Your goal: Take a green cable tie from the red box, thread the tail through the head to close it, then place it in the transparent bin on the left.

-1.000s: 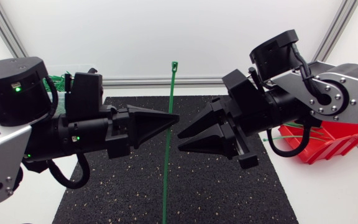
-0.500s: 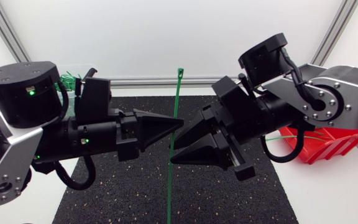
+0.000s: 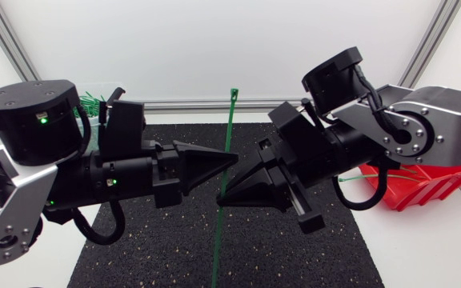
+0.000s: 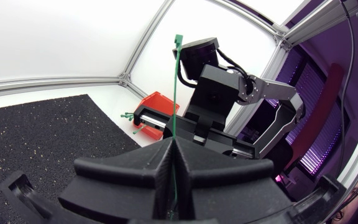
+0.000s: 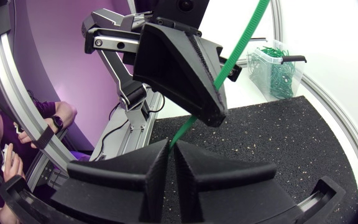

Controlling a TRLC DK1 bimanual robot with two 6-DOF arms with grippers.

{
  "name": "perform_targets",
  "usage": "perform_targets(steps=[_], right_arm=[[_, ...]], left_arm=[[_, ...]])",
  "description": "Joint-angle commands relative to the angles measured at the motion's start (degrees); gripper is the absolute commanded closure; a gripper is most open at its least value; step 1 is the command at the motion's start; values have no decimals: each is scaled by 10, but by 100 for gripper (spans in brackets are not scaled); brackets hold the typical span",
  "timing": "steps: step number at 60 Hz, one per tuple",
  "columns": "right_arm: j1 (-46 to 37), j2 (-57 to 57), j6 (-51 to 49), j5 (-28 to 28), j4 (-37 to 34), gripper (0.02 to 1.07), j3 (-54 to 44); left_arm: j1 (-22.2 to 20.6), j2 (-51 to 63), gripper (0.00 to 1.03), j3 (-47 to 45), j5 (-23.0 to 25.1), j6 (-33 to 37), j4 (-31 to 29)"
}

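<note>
The thin green plastic cable tie [image 3: 230, 128] stands nearly upright in the air above the black speckled rubber mat [image 3: 278, 248], leaning slightly, with its small square head at the upper end and its tail running down out of the head view. The matte black, wedge-fingered left gripper [image 3: 229, 157] comes in from the left and is clenched on the cable tie nearer its head than its tail. In the left wrist view its two fingers are pressed flat together and the green strip rises out of the seam between them. The matching right gripper [image 3: 224, 200] meets the cable tie from the opposite side, just below the left gripper's tip. In the right wrist view its fingers stand almost together, and the strip slips into the narrow slit between their tips, pinched from both sides. The two gripper tips are close to each other, one just above the other along the strip. The red plastic box [image 3: 434, 180] sits at the right edge of the mat, partly under the right arm, with loose green ties poking out of it. The transparent plastic bin [image 5: 277, 68] stands at the far left corner behind the left arm, holding a heap of green ties
</note>
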Motion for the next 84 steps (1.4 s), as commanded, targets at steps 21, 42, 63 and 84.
perform_targets(steps=[21, 42, 63, 84], right_arm=[[11, -2, -5, 19, -34, 101, -5], [27, 14, -14, 45, -41, 101, -12], [41, 36, -19, 61, -39, 101, -11], [35, 42, -19, 64, -33, 101, -8]], left_arm=[[12, -4, 72, -6, 1, 15, -13], [48, -24, 72, 20, 20, 13, -30], [87, -17, 72, 53, 45, -3, -36], [81, 2, 73, 46, 54, -2, -43]])
